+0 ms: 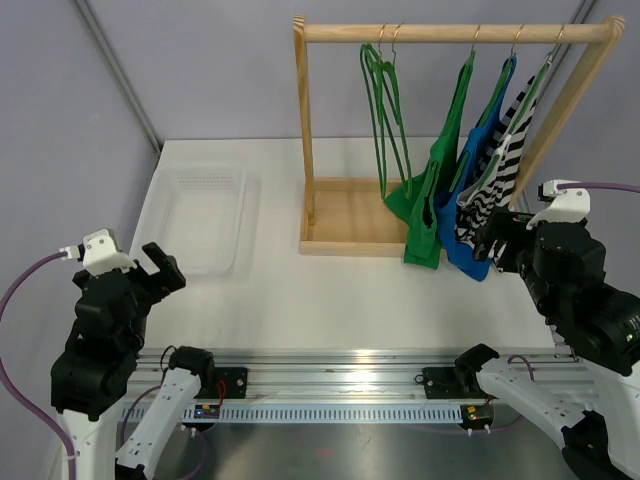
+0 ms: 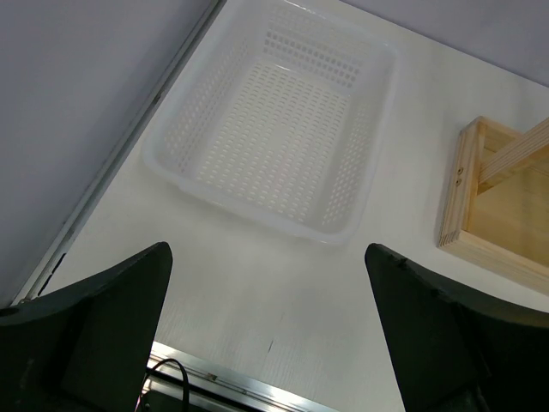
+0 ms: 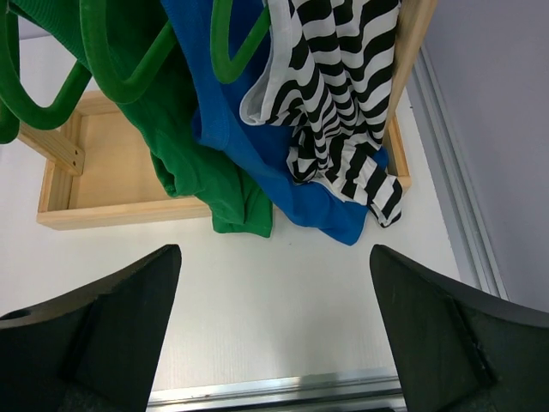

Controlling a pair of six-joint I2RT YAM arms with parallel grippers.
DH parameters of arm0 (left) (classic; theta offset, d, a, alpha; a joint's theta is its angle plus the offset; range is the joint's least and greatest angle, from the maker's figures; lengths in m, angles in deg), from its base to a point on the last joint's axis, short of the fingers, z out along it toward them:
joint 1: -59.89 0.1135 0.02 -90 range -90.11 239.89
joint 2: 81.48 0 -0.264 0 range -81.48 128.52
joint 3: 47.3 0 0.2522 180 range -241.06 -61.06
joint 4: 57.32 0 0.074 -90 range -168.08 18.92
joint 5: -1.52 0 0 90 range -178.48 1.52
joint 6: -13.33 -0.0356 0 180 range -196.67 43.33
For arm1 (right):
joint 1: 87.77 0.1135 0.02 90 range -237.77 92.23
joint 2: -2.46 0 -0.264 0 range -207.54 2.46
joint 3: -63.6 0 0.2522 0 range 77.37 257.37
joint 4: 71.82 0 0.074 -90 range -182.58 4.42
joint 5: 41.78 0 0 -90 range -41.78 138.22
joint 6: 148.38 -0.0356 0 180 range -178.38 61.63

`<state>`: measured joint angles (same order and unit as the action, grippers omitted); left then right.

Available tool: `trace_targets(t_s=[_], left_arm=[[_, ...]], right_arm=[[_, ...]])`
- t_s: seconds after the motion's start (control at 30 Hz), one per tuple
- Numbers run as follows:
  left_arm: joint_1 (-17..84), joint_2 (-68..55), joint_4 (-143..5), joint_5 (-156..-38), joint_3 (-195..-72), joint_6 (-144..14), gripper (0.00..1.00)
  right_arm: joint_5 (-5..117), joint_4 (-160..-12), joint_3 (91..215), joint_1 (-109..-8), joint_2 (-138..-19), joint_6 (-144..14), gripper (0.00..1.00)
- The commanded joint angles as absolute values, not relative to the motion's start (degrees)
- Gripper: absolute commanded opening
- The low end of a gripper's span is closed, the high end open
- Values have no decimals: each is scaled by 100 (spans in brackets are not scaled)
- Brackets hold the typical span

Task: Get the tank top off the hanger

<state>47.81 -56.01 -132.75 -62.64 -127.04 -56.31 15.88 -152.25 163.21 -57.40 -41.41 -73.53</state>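
Aluminium rail (image 1: 340,385) runs along the near edge of the white table (image 1: 330,300), with both arm bases mounted on it.

Left gripper (image 1: 160,268) is at the near left, raised above the table. Its jaws stand fully apart with nothing between them. In the left wrist view it looks down on a white perforated basket (image 2: 257,219), which lies flat near the left edge of the table.

Right gripper (image 1: 497,243) is at the right side, just beside the hanging garments. Its jaws are also spread wide and hold nothing.

A wooden rack (image 1: 303,130) stands at the far centre-right of the table. Two bare green hangers (image 1: 385,110) hang toward the left of its top bar. To their right, three tank tops hang on green hangers, in this order:
- green tank top (image 1: 430,200)
- blue tank top (image 1: 470,255)
- striped tank top (image 1: 490,185), black and white, nearest the right post

In the right wrist view, the hems of the green and blue tank tops droop over the front lip of the rack base onto the table.
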Motion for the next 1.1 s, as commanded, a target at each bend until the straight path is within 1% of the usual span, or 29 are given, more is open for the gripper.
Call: trace_targets(t_s=[0.0, 0.13, 0.23, 0.33, 0.4, 0.47, 0.5, 0.53, 0.63, 0.67, 0.7, 0.73, 0.77, 0.8, 0.87, 1.07], left_arm=[[4758, -5670, -13067, -6282, -12663, -5698, 99], [4758, -5679, -13093, -6290, -12689, -5680, 99], [4758, -5678, -13128, -6396, -12707, -5672, 99], [4758, -5670, -13137, -6501, -12690, -5663, 99], [4758, -5661, -13128, -6572, -12628, -5671, 99], [4758, -5661, -13067, -6695, -12549, -5689, 99], [4758, -5661, -13041, -6721, -12470, -5680, 99], [4758, -5643, -13032, -6782, -12444, -5680, 99], [4758, -5617, -13005, -6914, -12321, -5645, 99], [4758, -5626, -12997, -6958, -12268, -5636, 99], [4758, -5600, -12962, -7019, -12224, -5619, 99], [4758, -5591, -12935, -7168, -12137, -5619, 99], [4758, -5556, -12961, -7196, -12162, -5610, 99], [4758, -5512, -13005, -7213, -12179, -5584, 99], [4758, -5485, -12988, -7310, -12171, -5601, 99], [4758, -5494, -12961, -7328, -12153, -5628, 99]], right_arm=[[1701, -14798, 16297, -5727, -4157, -7420, 99], [2429, -14255, 16323, -5727, -4131, -7384, 100], [2571, -14025, 16463, -5727, -4341, -7411, 99], [2545, -13963, 16867, -5727, -4762, -7411, 99], [2501, -13998, 17359, -5727, -5191, -7358, 99], [2265, -14200, 18059, -5727, -5535, -7341, 96], [2194, -14244, 18272, -5727, -5859, -7288, 92], [2081, -14253, 18640, -5727, -6010, -7235, 90], [1852, -14314, 19195, -5727, -6704, -7095, 84], [1781, -14384, 19606, -5727, -6897, -7077, 83], [1694, -14429, 19793, -5727, -7273, -7042, 82], [1466, -14525, 19969, -5727, -7460, -7042, 79], [1351, -14569, 20258, -5727, -7627, -7050, 78], [1219, -14578, 20365, -5727, -7907, -7024, 77], [806, -14526, 20620, -5736, -8137, -6954, 73], [831, -14482, 21367, -6069, -8937, -6848, 68]])
